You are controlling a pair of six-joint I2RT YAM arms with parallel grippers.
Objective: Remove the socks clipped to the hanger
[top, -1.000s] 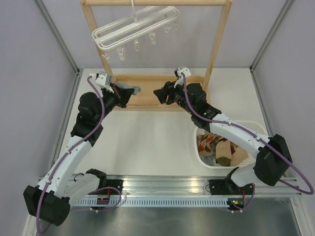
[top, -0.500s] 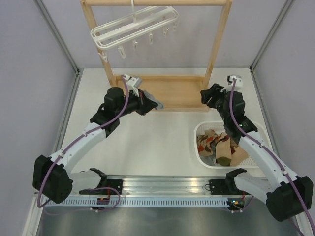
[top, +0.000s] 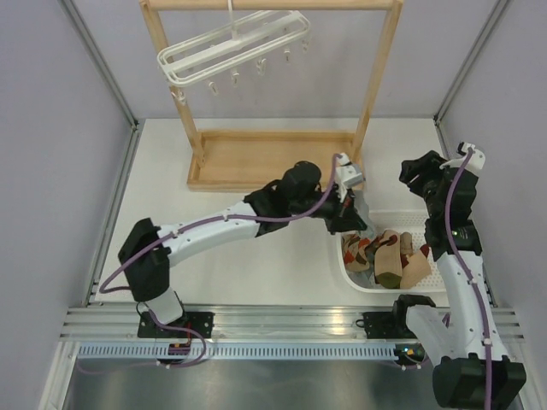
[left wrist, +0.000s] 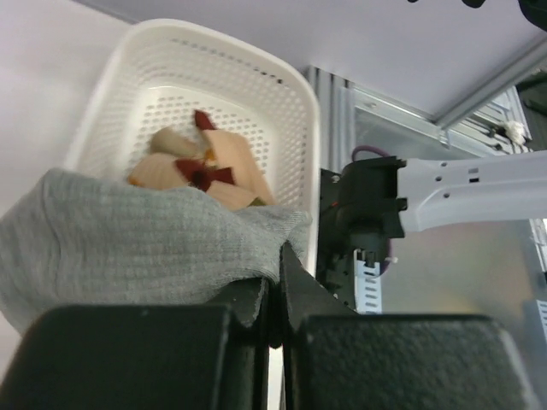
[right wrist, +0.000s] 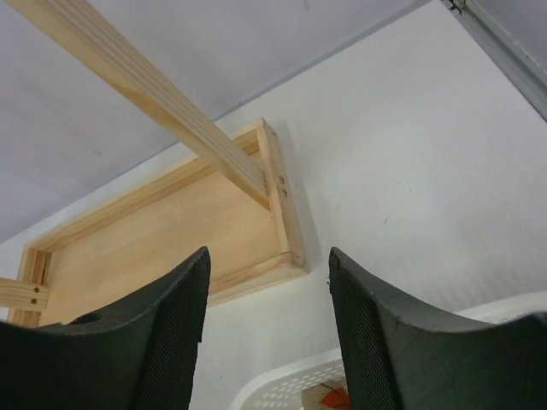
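The white hanger (top: 229,49) hangs from the wooden rack's top bar with its clips bare. My left gripper (top: 352,220) is shut on a grey sock (left wrist: 137,248) and holds it over the far-left corner of the white basket (top: 440,219). The sock drapes across the left wrist view, above the basket (left wrist: 282,85). Several tan and argyle socks (top: 389,256) lie in the basket and show in the left wrist view (left wrist: 205,166). My right gripper (top: 419,175) is open and empty, raised beyond the basket's far edge; its view (right wrist: 267,316) looks at the rack base.
The wooden rack (top: 380,77) stands at the back, its flat base (top: 273,158) on the table and also in the right wrist view (right wrist: 162,239). Metal rails (top: 282,329) run along the near edge. Grey walls close in both sides.
My left arm swung right from the rack base to the basket, carrying the grey sock. My right arm pulled back to the right, away from the rack.
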